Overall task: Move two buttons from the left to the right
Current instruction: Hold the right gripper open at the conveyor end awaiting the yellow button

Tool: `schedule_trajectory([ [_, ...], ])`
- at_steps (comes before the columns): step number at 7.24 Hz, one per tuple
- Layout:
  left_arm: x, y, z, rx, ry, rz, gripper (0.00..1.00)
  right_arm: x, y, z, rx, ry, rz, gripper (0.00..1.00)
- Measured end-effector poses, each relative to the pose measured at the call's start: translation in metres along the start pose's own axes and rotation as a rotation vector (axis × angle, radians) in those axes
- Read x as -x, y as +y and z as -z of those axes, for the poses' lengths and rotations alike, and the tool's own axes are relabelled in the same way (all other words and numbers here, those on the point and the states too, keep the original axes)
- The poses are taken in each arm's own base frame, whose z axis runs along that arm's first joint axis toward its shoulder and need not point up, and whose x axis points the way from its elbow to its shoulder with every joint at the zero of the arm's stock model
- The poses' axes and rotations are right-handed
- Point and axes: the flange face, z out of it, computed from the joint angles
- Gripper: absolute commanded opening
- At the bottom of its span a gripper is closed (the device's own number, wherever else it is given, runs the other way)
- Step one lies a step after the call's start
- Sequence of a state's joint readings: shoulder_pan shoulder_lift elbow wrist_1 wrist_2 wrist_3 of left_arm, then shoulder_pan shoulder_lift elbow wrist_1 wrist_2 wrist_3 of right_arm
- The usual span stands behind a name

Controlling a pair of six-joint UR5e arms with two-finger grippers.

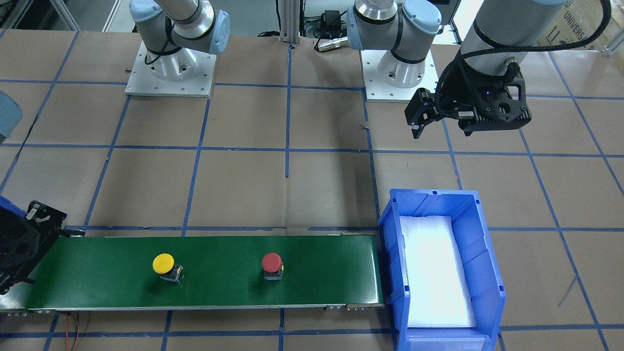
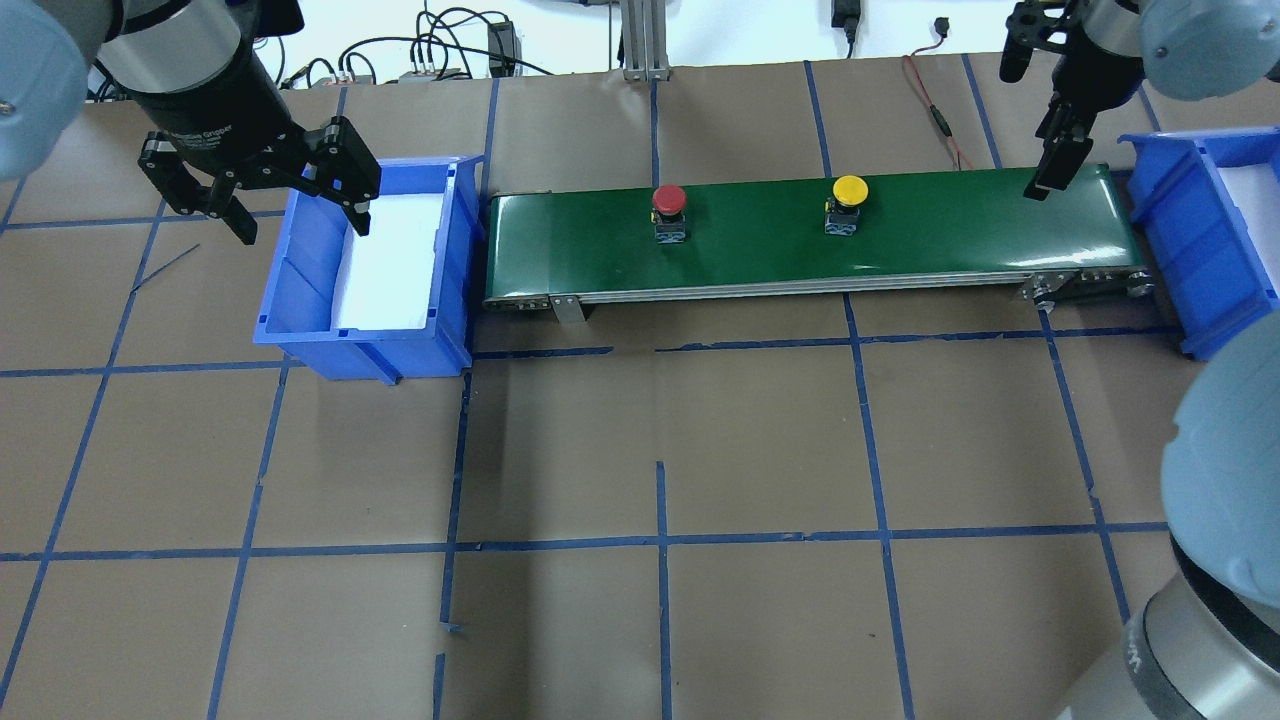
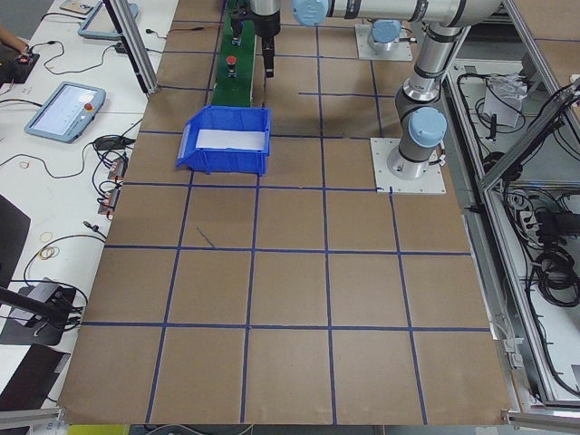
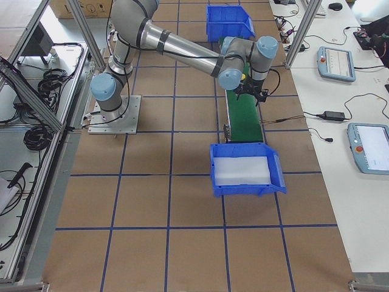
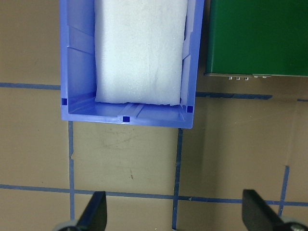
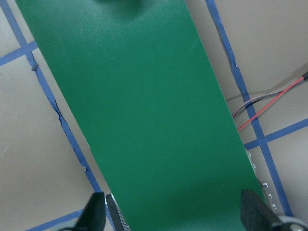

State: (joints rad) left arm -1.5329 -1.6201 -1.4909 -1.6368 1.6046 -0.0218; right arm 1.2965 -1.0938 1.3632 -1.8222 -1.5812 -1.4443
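Hanging spread wide with nothing between them, the jaws of the left gripper [image 5: 175, 219] look down on the brown paper-covered table marked with a blue tape grid [image 2: 760, 440]. Just ahead of its fingertips in the wrist view lies an open blue plastic bin lined with white foam [image 5: 125, 118]. A corner of the long green conveyor belt [image 2: 950, 225] lies beside that bin.

The right gripper [image 6: 175, 219] also has its jaws spread wide and holds nothing. It hovers over one end of the belt, with green surface alone between its fingers. Just beyond that end stands a second blue plastic bin [image 2: 1170, 230].

Both buttons stand upright on the belt, well apart from each other and clear of both grippers. The yellow-capped push-button on a dark body [image 2: 850, 190] is the nearer one to the right jaws. The red-capped push-button on a dark body [image 2: 669, 199] is farther along, toward the left jaws and the foam-lined bin.
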Motion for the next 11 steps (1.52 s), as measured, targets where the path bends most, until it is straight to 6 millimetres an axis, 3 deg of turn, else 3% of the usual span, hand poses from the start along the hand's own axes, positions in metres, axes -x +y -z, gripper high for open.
schedule_trajectory([
  [11,-0.002,0.0015,-0.0014,0.003,0.0,0.0,1.0,0.0028,0.0095,-0.0039,-0.001,0.007,-0.056,0.99],
])
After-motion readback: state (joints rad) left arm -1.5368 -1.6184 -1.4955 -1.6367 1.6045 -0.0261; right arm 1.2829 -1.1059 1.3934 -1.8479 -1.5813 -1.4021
